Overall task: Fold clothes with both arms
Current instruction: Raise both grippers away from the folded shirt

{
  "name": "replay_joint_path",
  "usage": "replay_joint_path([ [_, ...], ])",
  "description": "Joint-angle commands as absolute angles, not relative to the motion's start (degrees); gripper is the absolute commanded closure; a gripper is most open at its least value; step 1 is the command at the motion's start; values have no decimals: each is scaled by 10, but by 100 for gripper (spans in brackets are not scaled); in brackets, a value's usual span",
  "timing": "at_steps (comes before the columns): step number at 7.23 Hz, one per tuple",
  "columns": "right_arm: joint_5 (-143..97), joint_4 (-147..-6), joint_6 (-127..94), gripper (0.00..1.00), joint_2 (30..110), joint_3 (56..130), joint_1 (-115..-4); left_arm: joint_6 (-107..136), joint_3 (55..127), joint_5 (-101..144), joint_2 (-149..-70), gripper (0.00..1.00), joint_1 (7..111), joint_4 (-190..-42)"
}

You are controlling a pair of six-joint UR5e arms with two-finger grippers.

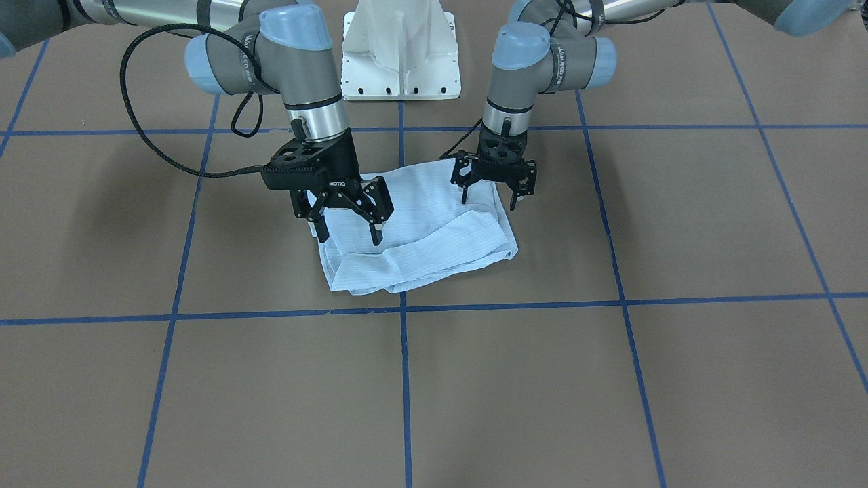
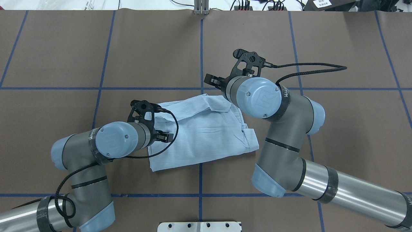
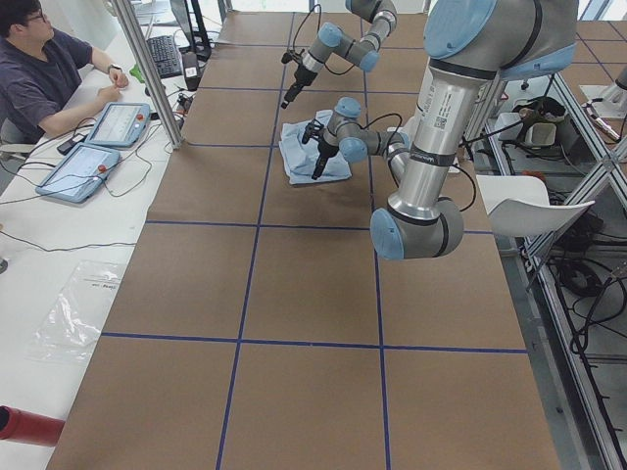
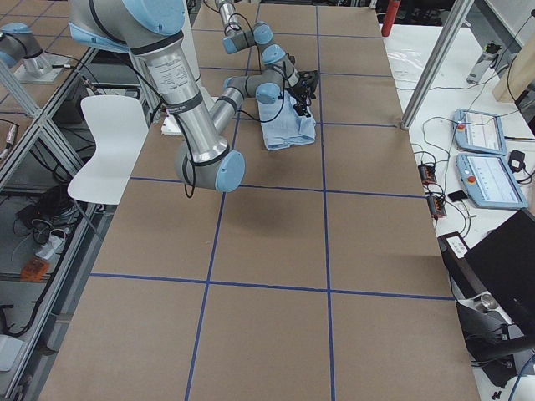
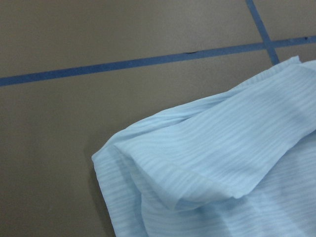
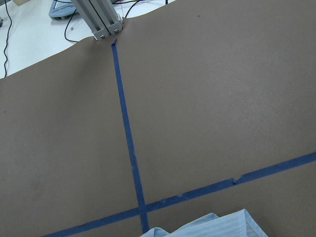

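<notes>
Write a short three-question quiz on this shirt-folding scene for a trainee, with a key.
1. True or false: the jaws of the right arm are shut on the shirt.
2. How does the shirt lie? A) spread flat with its sleeves out; B) folded into a compact bundle on the table; C) hanging over the table's edge.
3. What colour is the tape grid on the table?

Key: 1 false: its jaws, like those of the left arm, stand open over the shirt. 2 B. 3 blue.
</notes>
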State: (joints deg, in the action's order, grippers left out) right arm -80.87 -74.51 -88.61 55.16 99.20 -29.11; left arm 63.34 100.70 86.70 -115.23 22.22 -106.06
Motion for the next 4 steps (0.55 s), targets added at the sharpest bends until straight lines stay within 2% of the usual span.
replay_joint_path([
  [1,-809,-744,-886,0,555,991,-290,629,978,864,-1164,0,255,-1063],
  [4,-807,-744,-886,0,561,991,-288,621,901,869,-1218,0,336,-1067],
])
